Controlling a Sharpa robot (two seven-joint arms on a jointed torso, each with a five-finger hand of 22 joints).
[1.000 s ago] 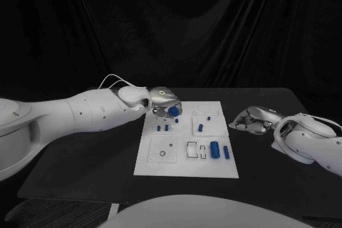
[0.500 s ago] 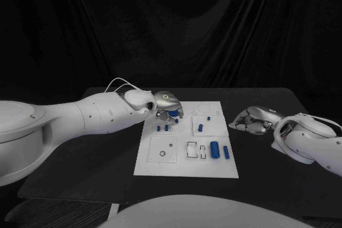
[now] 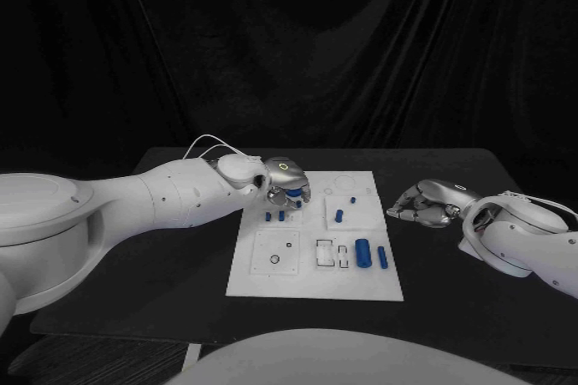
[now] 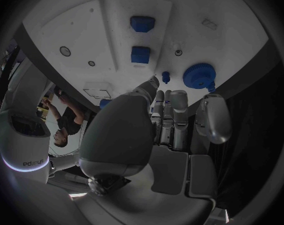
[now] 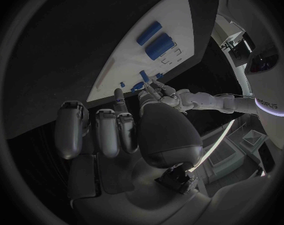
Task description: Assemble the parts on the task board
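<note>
Fingers of the left hand [image 3: 286, 179] hang over the far left part of the white rectangular task board [image 3: 316, 285], and a round blue toothed part like a gear [image 4: 199, 75] sits just past the fingertips [image 4: 179, 101] in the left wrist view; whether they pinch it or only hover beside it I cannot tell. Close by on the board's smooth matte face lie two squarish blue blocks [image 4: 141, 39] and a tiny blue peg [image 4: 166, 76]. Nearer the robot, a thick blue cylinder [image 3: 362, 253] and a slimmer blue pin [image 3: 383, 257] lie side by side beside small rectangular cut-outs, and a short blue bar [image 3: 341, 214] rests further back. The right hand [image 3: 422, 205] hovers off the board's right edge well above the black tabletop [image 3: 157, 276], silver fingers curled in with nothing between them. Dark draped cloth hangs behind the tabletop.
</note>
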